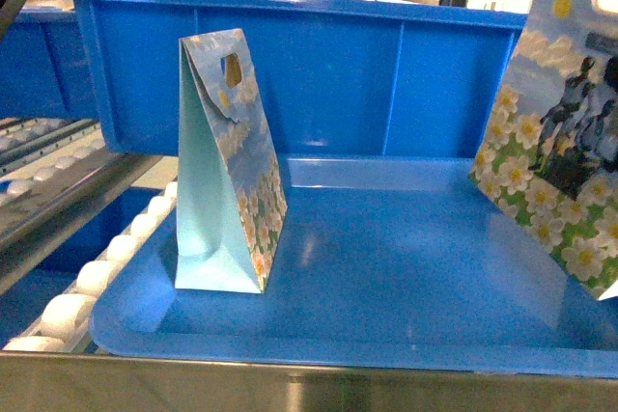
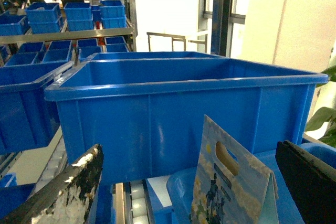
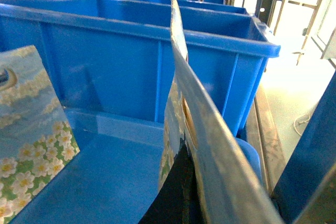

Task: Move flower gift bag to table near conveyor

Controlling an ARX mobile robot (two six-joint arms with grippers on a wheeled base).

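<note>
One flower gift bag [image 1: 230,166] stands upright on the left of a blue tray [image 1: 386,335]; the left wrist view shows this flower gift bag [image 2: 231,187] too. My left gripper [image 2: 189,182] is open, and the bag shows between its fingers [image 2: 68,192], a little beyond them. A second flower gift bag [image 1: 555,151] hangs tilted at the right edge, lifted off the tray. My right gripper [image 3: 197,182] is shut on that second flower gift bag [image 3: 178,93], seen edge-on. Conveyor rollers [image 1: 77,287] run along the left. The table is out of view.
A large blue bin [image 1: 309,74] stands right behind the tray. More blue bins [image 2: 44,17] fill steel shelves further back. A steel rail [image 1: 290,388] crosses the front edge. The standing bag [image 3: 31,129] is to the left of the held one.
</note>
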